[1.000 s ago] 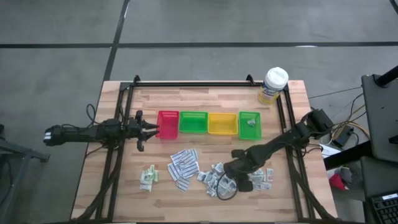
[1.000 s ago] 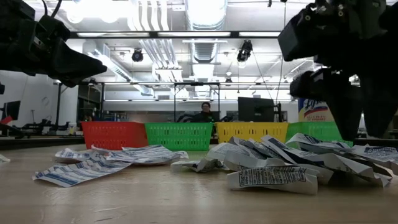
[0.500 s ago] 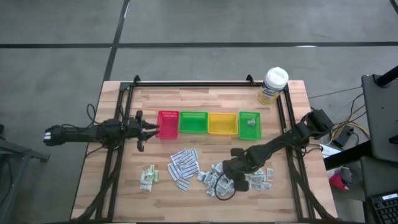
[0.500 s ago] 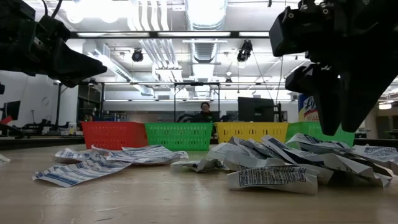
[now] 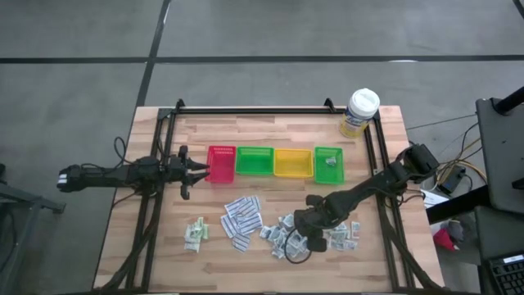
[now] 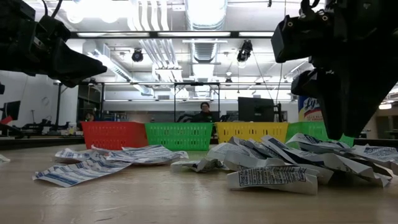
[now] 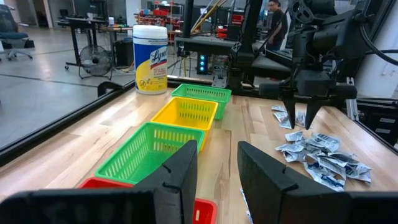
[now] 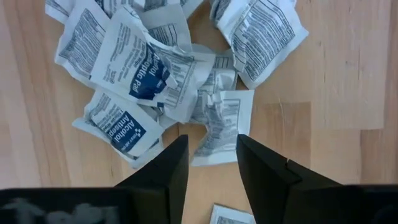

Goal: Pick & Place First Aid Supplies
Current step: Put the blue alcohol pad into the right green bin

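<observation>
Many packets: the first aid supplies [image 5: 278, 229] lie loose in the lower middle of the high view, in four clusters on bare wood.
Long strips: white printed strips [image 5: 241, 220] fan out left of centre, overlapping one another.
Pale sachets: a small green-white cluster [image 5: 195, 233] sits at lower left, apart from the strips.
Crumpled heap: grey-white squares [image 8: 155, 74] with blue "Alcohol Antiseptic Pad" print are piled and creased, several overlapping.
Right cluster: a few more packets [image 5: 344, 234] lie lower right, just beside the heap.
Right gripper: right gripper [image 8: 208, 163] hangs directly over the crumpled heap, fingers spread with a pale packet showing between them; nothing pinched.
Left gripper: left gripper [image 7: 214, 177] waits at the left of the high view, near the red tray, fingers parted and holding nothing.
Trays: red tray [image 5: 221, 164], green tray [image 5: 255, 161], yellow tray [image 5: 293, 163] and a second green tray [image 5: 329, 165] stand in a row across the middle; the last holds a small pale item.
Tub: white-lidded yellow-labelled tub [image 5: 359, 113] stands at upper right.
Counter: light wooden counter [image 5: 262, 270] with a black frame rail along its edges.
Room: grey floor around; the low view shows a workshop with ceiling lights, ducts and a person [image 6: 204, 112] seated far behind the trays.
</observation>
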Controlling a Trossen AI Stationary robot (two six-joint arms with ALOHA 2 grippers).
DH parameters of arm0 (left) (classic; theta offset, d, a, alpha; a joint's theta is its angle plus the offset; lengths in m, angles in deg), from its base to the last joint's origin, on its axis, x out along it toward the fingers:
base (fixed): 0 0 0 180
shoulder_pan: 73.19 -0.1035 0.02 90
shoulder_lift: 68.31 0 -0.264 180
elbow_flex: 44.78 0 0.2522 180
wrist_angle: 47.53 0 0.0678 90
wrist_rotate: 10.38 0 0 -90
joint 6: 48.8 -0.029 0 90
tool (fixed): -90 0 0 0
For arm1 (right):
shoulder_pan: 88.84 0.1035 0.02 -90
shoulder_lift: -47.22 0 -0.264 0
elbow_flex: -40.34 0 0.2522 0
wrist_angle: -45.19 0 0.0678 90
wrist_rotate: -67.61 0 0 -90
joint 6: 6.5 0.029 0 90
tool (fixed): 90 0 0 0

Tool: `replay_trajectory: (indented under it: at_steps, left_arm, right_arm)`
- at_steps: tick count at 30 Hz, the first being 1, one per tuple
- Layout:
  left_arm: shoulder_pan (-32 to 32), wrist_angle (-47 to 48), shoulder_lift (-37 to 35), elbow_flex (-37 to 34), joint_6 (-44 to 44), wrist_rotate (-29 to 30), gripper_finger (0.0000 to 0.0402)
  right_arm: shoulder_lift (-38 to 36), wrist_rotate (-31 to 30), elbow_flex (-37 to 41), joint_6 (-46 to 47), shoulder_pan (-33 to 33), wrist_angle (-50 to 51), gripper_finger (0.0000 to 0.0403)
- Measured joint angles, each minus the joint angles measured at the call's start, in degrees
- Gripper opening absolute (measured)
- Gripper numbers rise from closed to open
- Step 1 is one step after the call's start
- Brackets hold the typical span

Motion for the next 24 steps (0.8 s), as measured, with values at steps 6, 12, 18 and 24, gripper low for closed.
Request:
replay_trajectory:
  at_steps: [6,12,18,24]
  left_arm:
    - [0.0,0.0,0.0,0.0,0.0,0.0,0.0113]
    - [0.0,0.0,0.0,0.0,0.0,0.0,0.0113]
    - [0.0,0.0,0.0,0.0,0.0,0.0,0.0113]
    - [0.0,0.0,0.0,0.0,0.0,0.0,0.0113]
  right_arm:
    - [0.0,-1.3,1.7,1.5,0.0,-2.0,0.0139]
    - [0.0,-1.3,2.6,2.6,0.0,-2.6,0.0129]
    - [0.0,-1.3,2.7,2.9,0.0,-4.0,0.012]
    - [0.0,-1.3,3.3,3.8,0.0,-5.2,0.0113]
